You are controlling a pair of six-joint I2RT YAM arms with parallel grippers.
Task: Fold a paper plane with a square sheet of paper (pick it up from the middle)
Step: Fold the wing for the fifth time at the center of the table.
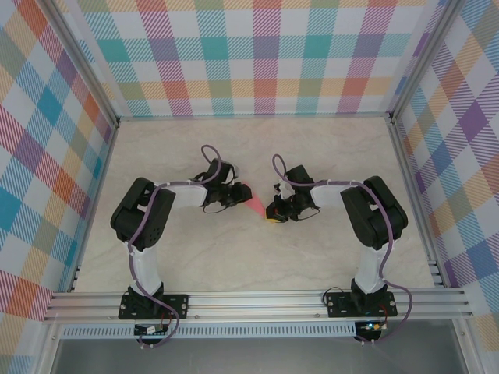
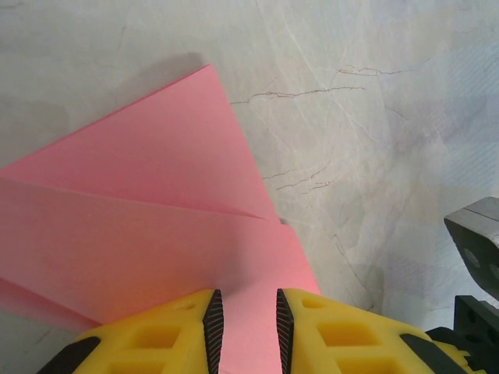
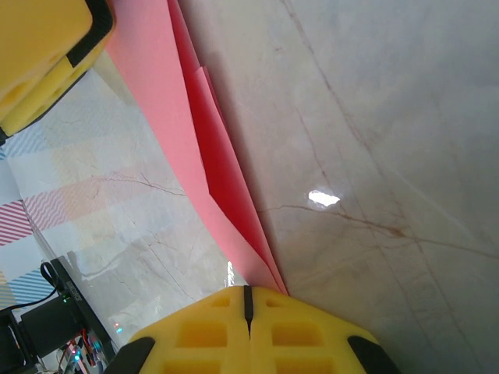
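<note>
Both arms elbows-out, forearms folded in toward the centre of the bench [image 1: 234,261], wrists nearly meeting. Between them sits the pink paper [image 1: 251,199], folded into a tapering wedge. Left pincer [image 2: 245,327]: narrow gap, wide end of the paper visible through it, can't tell if the pads touch. Right pincer [image 3: 248,300]: fully closed, paper's pointed end pinched in the finger seam.

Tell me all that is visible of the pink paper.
The pink paper is thin, plain salmon, already folded: overlapping layers with sharp creases narrow to a point. It sits at the middle of the table. The right pincer, shut, nips its pointed end; the left pincer stands slightly open over its wide end.
</note>
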